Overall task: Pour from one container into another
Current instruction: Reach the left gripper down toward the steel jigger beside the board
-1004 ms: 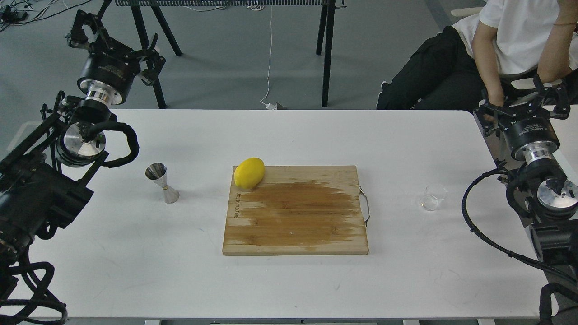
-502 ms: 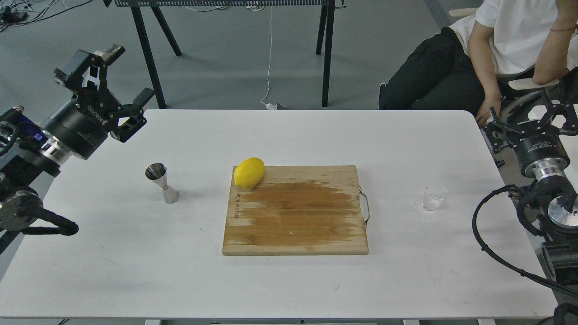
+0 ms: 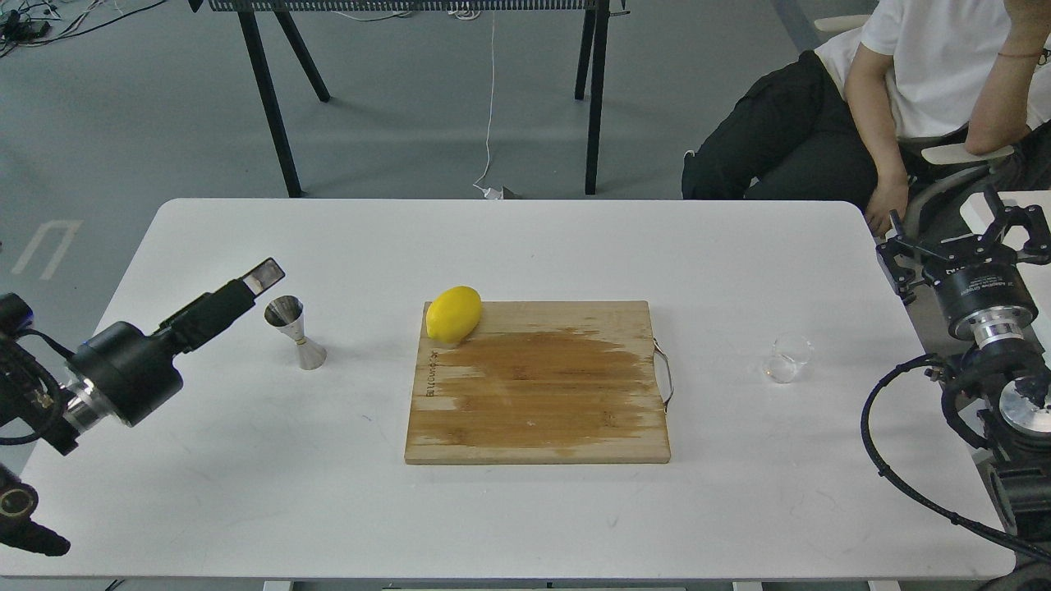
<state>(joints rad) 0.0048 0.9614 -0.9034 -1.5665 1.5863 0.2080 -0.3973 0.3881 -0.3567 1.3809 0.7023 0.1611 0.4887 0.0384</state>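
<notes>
The steel hourglass jigger [image 3: 294, 332] stands upright on the white table [image 3: 525, 246], left of the cutting board. My left gripper [image 3: 250, 286] reaches in from the left, high above the table, its tip just left of the jigger's top rim and apart from it. It is seen side-on, so its two fingers cannot be told apart. The small clear glass cup [image 3: 788, 359] stands upright right of the board. My right gripper [image 3: 956, 240] hovers at the table's right edge, behind and to the right of the cup, with fingers spread and nothing between them.
A wooden cutting board [image 3: 538, 394] with a wet stain lies mid-table, and a yellow lemon [image 3: 453, 314] rests on its far left corner. A seated person [image 3: 903, 98] is at the back right, close to my right arm. Black stand legs [image 3: 595, 98] rise behind the table.
My left arm has swung down from high at the far left to a lower height, still well above the table, its gripper now pointing at the jigger. The right gripper has dropped slightly. The cup and jigger have not moved.
</notes>
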